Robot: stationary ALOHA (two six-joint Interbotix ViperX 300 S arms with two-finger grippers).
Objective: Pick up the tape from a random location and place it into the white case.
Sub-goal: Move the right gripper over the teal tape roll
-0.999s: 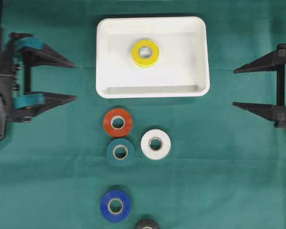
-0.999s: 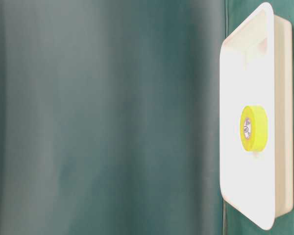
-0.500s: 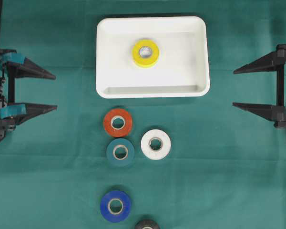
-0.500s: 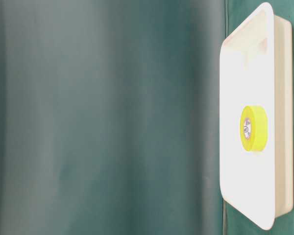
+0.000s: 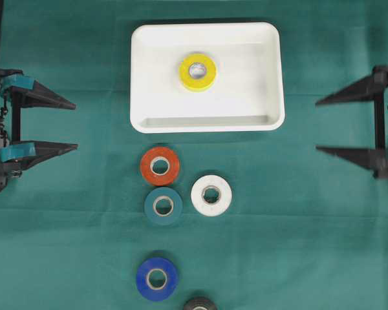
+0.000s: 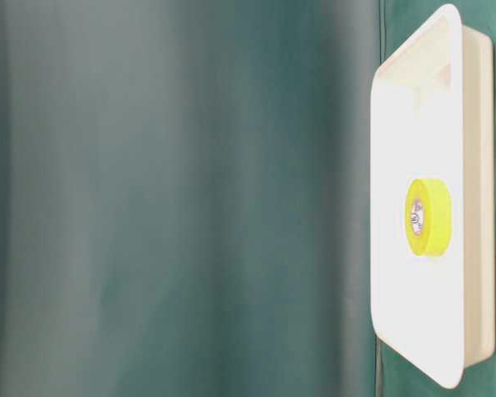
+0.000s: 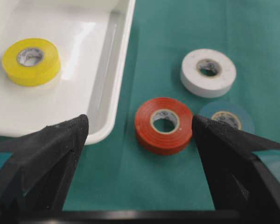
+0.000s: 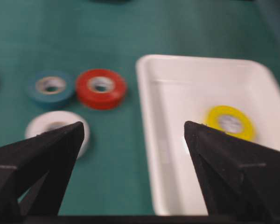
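one yellow tape roll (image 5: 197, 71) lies in the white case (image 5: 144, 77); five rolls sit on the green cloth (image 5: 297, 226) near it: orange (image 5: 160, 166), teal (image 5: 163, 206), white (image 5: 211, 195), blue (image 5: 156, 279), black (image 5: 200, 303). left gripper (image 5: 68, 126) and right gripper (image 5: 323, 124) both gape empty, well apart

Lighting: bright, even, soft shadows; glare on case (image 6: 413, 273) at table level, foreground cloth (image 6: 182, 198) there blurred; right wrist view soft, left wrist sharper

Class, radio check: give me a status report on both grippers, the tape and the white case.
Left gripper open, empty. Right gripper open, empty. Yellow tape flat inside white case. Five rolls lie outside it on the cloth; nothing blocks the case.
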